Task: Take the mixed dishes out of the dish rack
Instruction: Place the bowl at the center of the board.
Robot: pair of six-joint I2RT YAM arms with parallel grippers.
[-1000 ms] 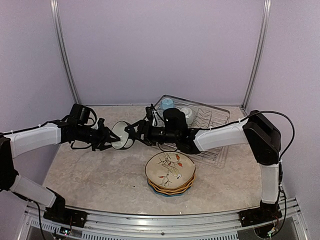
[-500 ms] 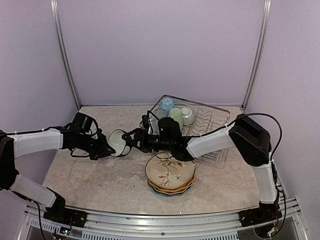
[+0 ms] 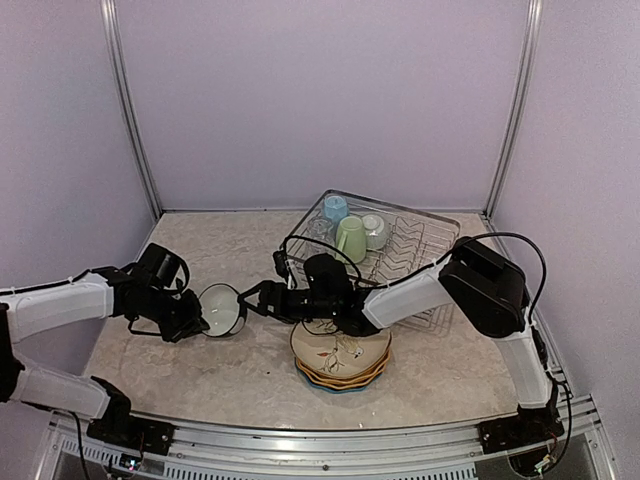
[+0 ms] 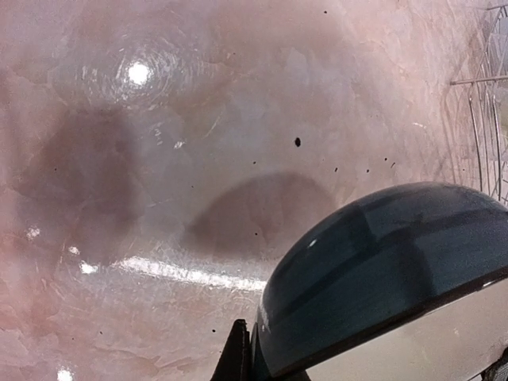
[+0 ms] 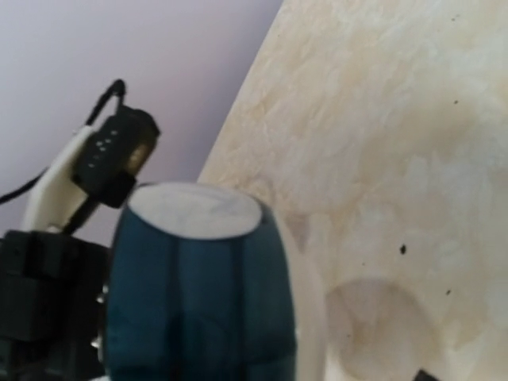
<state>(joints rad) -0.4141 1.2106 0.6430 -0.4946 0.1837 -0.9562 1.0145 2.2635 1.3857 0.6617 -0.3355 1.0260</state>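
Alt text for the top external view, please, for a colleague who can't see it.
The left pincer grips a small dark-outside bowl left of centre, the open right pincer beside it. Behind, the wire dish rack holds a pale green mug and a light blue mug; a branch-print plate tops a stack.

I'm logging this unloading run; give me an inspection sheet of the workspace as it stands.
Surface: marbled tabletop, no spills seen.
Job's things: dish rack holds pale green mug and light blue mug; small bowl outside it; branch-print plate atop stacked plates.
Clutter: nothing seen.
Grippers: left gripper shut on the small bowl; right gripper open beside it.
Cables: black cable looped at right arm.
Surroundings: lilac walls, metal posts.
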